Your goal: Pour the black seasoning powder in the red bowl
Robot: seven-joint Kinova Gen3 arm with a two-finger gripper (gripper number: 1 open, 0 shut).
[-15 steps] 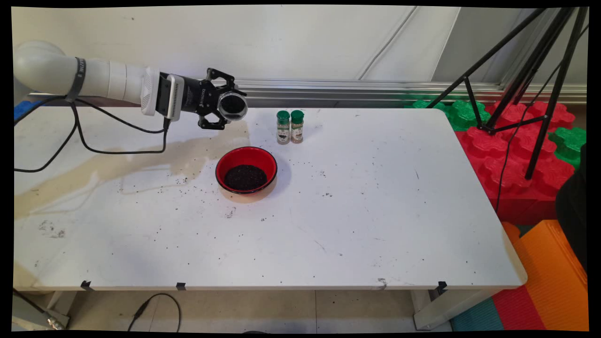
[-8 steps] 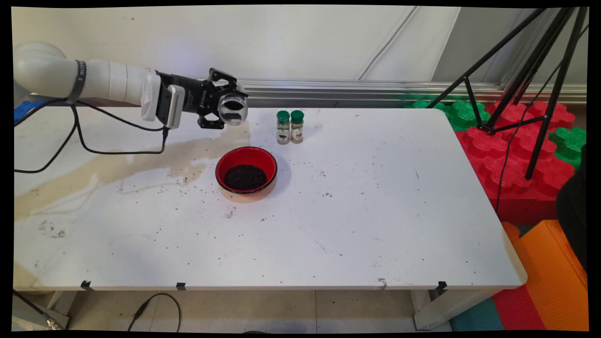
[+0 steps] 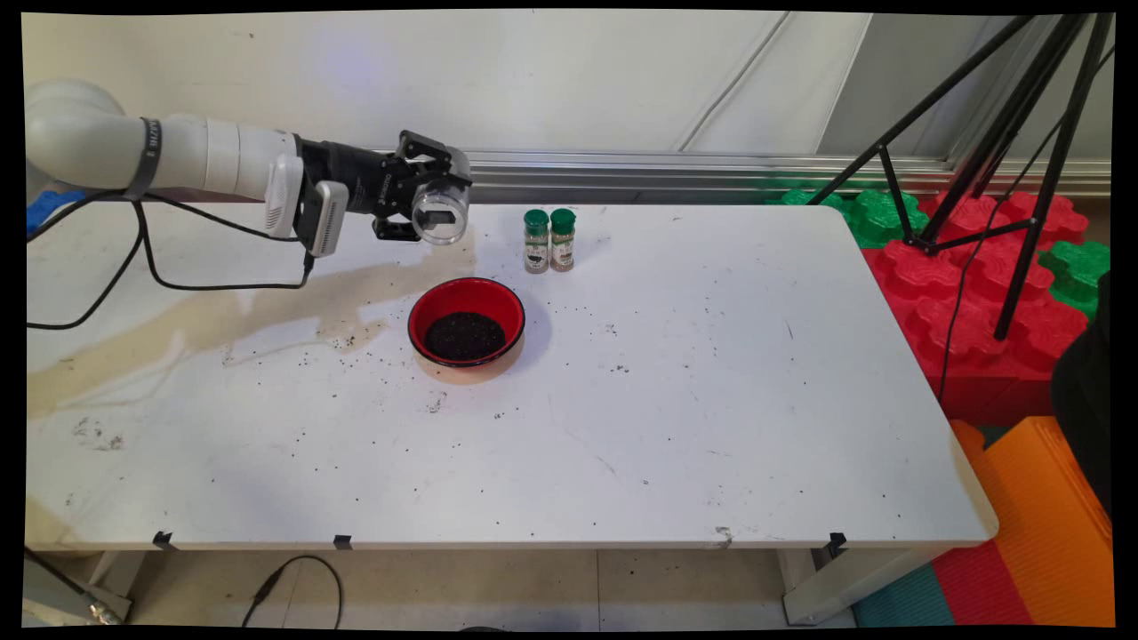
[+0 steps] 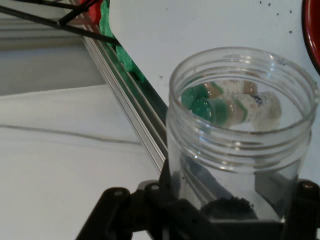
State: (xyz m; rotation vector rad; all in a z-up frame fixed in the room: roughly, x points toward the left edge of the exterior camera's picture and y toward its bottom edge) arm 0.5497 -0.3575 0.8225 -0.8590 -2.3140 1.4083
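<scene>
White wall (image 3: 533,80) behind; tripod (image 3: 1022,160) (black) over foam mats (image 3: 978,293).

The white bench (image 3: 711,427) is shadowed tan by the arm and strewn with dark specks. Below the tool (image 3: 425,197) and slightly right stands a red bowl (image 3: 467,300) of dark grains. Right of the tool stand two green-capped spice jars (image 3: 549,240), touching.

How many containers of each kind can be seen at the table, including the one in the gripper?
Clear plastic jar, held in the gripper: 1
Green-capped spice bottles: 2
Red bowl with dark grains: 1
Total: 4
</scene>
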